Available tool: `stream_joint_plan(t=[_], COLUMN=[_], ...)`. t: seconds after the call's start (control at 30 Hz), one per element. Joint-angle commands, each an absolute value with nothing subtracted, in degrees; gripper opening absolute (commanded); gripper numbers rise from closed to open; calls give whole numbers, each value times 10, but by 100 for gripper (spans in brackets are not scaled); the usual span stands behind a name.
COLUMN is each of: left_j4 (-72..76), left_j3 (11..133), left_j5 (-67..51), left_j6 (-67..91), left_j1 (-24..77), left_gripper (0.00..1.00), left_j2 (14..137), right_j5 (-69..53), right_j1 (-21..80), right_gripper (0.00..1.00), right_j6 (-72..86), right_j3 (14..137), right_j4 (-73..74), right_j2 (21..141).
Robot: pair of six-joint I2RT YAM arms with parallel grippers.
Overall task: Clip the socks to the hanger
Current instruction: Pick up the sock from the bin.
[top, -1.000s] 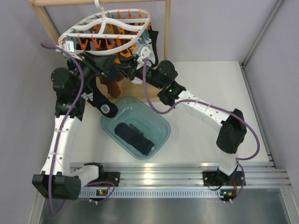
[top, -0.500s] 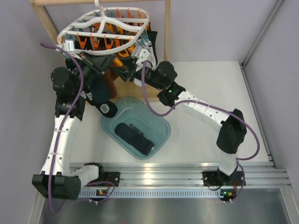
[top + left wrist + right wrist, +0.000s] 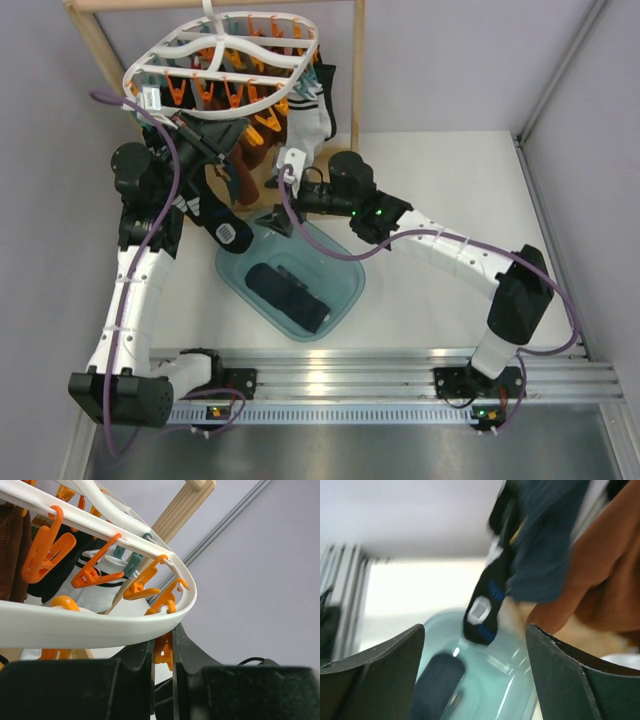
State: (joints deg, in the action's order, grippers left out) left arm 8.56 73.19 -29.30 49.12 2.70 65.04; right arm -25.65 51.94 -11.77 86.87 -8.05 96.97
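Left hand [image 3: 162, 652] is up under the rim of the hanger [image 3: 100, 625], clenched on an orange clip [image 3: 161, 647]. The right hand [image 3: 475, 627] is spread wide with nothing between its fingers, hovering over the teal bin [image 3: 345, 262]. A dark sock [image 3: 222, 225] dangles just below the left hand, beside the brown sock [image 3: 600, 580], but whether the clip's teeth actually have it, I cannot tell. That's the danger: with the right hand off it, only the hold up at the clip supports the sock, and it could slide straight down into the bin onto the rolled socks [image 3: 290, 295] waiting there. The hanger hangs only by its hook, so any tug from the left hand may tilt or swing it and shake the sock loose.
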Motion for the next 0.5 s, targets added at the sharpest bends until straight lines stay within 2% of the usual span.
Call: stream_joint_plan(t=[0.0, 0.03, 0.17, 0.27, 0.37, 0.47], left_j4=[108, 108, 110, 110, 106, 101], left_j3=[751, 749, 747, 745, 746, 750], left_j5=[-251, -251, -251, -250, -251, -254], left_j6=[488, 490, 490, 490, 485, 480], left_j1=[23, 23, 23, 23, 23, 22], left_gripper=[0, 0, 0, 0, 0, 0], left_j2=[657, 657, 657, 654, 654, 657], right_j5=[-317, -317, -267, -248, -256, -312], right_j1=[519, 526, 549, 562, 572, 576], right_gripper=[80, 73, 62, 60, 53, 49], right_j6=[-163, -170, -197, -192, -243, -343], right_j3=[866, 866, 849, 814, 785, 771], right_j4=[88, 139, 181, 126, 99, 159], right_j2=[973, 983, 1022, 1038, 1056, 1056])
